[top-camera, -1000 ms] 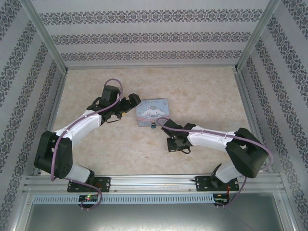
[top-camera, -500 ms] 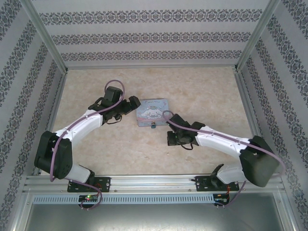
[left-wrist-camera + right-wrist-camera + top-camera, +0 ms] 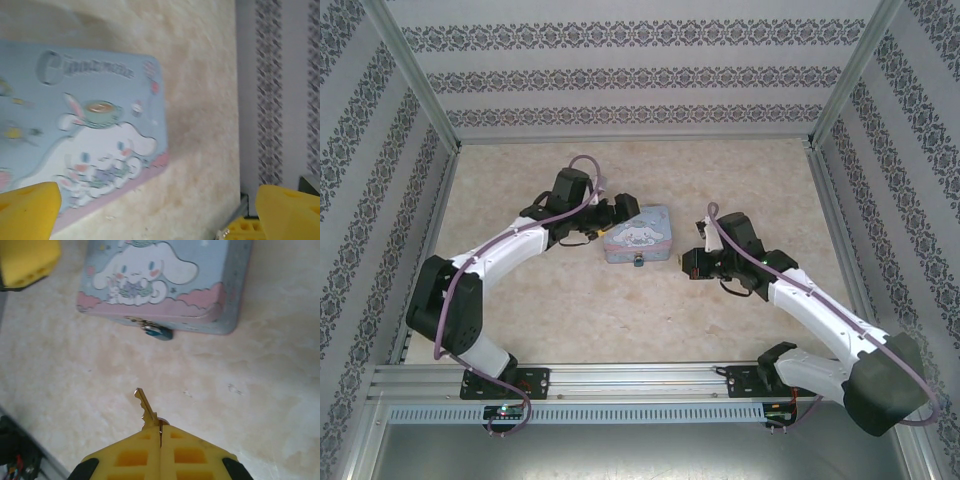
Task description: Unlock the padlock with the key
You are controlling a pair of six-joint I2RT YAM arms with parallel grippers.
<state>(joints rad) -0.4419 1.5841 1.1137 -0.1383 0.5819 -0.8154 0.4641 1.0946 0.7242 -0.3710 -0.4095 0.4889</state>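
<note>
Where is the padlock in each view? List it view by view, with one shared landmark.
Top external: padlock at the tin's near edge, centre.
Right wrist: padlock upper centre, on the tin's front wall.
Left wrist: tin lid at left.
Shared landmark: the tin.

A beige, marble-patterned tabletop (image 3: pixel 740 170) lay evenly lit under soft, diffuse light, enclosed on three sides by white panel walls (image 3: pixel 640 75) papered with bands of grey damask ornament. Slanting silver aluminium posts (image 3: pixel 413 75) framed the corners of the enclosure, while a ribbed aluminium rail (image 3: pixel 640 378) and a perforated grey metal strip (image 3: pixel 640 412) ran along the near edge.
</note>
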